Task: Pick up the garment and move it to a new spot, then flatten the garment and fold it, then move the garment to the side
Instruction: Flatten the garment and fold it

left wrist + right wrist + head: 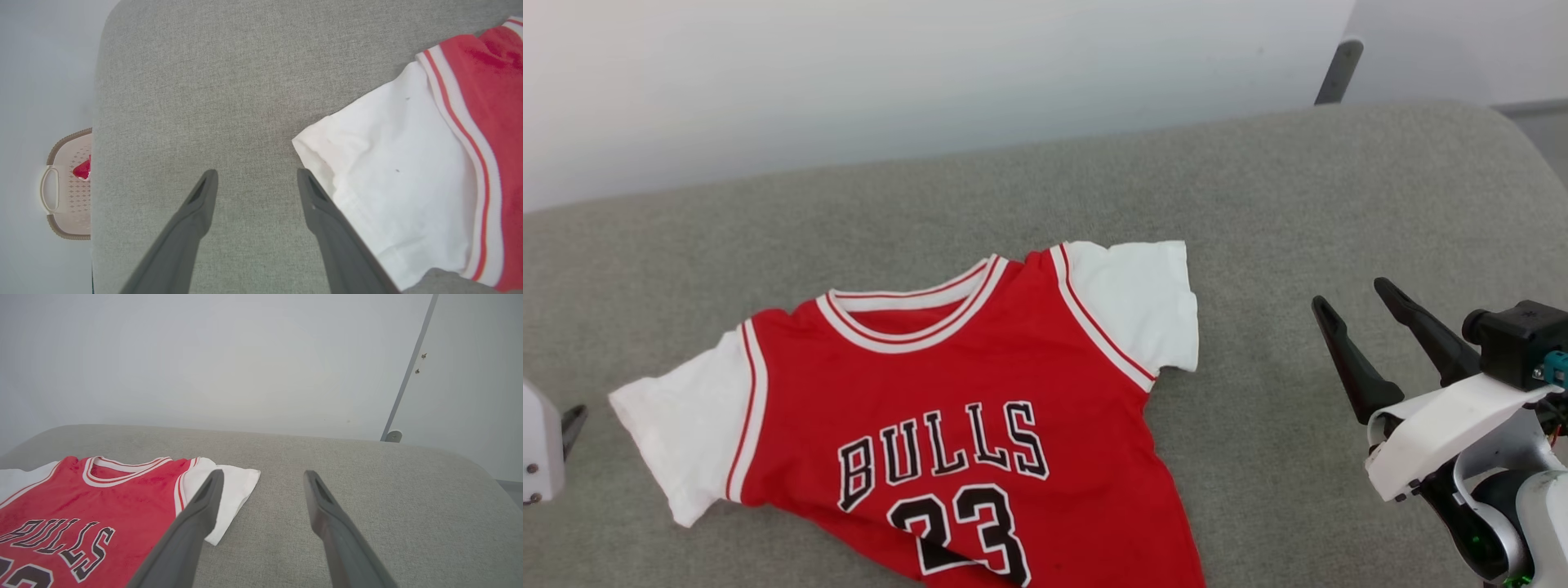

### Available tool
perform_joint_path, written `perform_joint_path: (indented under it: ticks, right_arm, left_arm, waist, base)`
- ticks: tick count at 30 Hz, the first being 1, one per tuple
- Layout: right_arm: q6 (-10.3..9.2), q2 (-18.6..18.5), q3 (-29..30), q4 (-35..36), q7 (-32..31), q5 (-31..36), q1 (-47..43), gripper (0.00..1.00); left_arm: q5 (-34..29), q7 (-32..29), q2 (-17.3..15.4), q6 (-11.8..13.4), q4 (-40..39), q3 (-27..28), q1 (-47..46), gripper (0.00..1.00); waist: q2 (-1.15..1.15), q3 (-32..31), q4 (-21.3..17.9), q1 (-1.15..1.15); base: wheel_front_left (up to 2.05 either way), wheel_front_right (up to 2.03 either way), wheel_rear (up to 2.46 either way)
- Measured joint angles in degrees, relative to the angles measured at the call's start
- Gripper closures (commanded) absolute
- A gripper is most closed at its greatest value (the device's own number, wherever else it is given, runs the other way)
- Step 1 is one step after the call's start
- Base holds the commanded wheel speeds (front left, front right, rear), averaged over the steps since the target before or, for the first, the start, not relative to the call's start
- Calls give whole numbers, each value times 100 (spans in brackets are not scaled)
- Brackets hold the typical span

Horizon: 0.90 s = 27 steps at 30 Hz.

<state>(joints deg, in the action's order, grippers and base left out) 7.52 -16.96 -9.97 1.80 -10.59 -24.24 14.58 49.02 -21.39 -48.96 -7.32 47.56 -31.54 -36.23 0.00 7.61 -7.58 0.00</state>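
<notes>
The garment [947, 400], a red jersey with white sleeves and black "BULLS 23" lettering, lies front-up and mostly flat on the grey cushion [1258, 212]. Its lower hem runs off the bottom of the head view. My left gripper [255, 179] is open just off the edge of one white sleeve [400, 175], with nothing between its fingers; a corner of it [547, 441] shows at the left edge of the head view. To the right of the garment my right gripper [1360, 298] stands open and empty above bare cushion. In the right wrist view its left finger overlaps the other sleeve [241, 486].
A pale perforated basket [67, 183] with something red inside sits on the floor beyond the cushion's edge. White walls rise behind the cushion, with a grey post [1339, 69] at the far right corner. Bare cushion lies either side of the garment.
</notes>
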Motion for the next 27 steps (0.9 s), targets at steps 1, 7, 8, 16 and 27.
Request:
perform_joint_path:
  ticks: [1,7,8,16,27]
  right_arm:
    - [-1,-2,-2,5,5,-5,-3,0]
    - [0,2,-33,91,48,-13,-8,0]
    - [0,3,-38,112,49,-12,-7,0]
    - [0,-4,-25,261,40,-9,37,0]
    - [-1,-23,90,446,-40,33,64,0]
  left_arm:
    - [9,31,-4,0,-11,-11,-7,0]
    - [187,132,47,0,-229,-129,-129,0]
    - [203,143,71,0,-242,-153,-144,0]
    - [338,-145,199,0,15,-416,-375,0]
    - [485,-413,349,0,694,-627,-641,0]
  waist:
    - [0,-41,12,0]
    - [0,-210,43,0]
    - [0,-215,34,0]
    - [0,-78,-94,0]
    - [0,331,-263,0]
  base:
    - [0,0,0]
    - [0,0,0]
    - [0,0,0]
    - [0,0,0]
    - [0,0,0]
